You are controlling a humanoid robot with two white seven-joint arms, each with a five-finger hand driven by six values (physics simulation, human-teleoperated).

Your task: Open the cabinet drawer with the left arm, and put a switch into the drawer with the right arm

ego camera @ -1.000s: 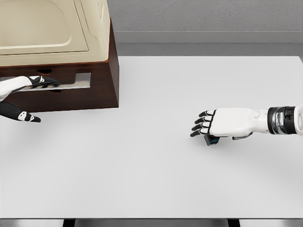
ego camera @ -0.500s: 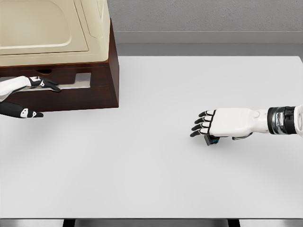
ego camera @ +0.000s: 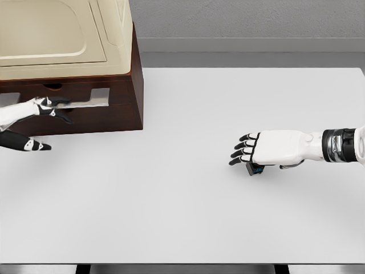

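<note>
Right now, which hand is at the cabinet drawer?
The left hand, fingers at the dark cabinet drawer front. The right hand sits mid-table over the small switch.

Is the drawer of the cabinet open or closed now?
Cannot tell for sure. The left hand is at the drawer front, where a pale handle shows on the brown cabinet, but no pulled-out drawer box is visible.

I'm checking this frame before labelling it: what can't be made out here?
- Head view: the switch is mostly covered by the right hand; its shape and the grip are unclear.
- The left hand at the cabinet drawer: too small to confirm a hold.
- The cabinet is cut off by the top and left edges.
</note>
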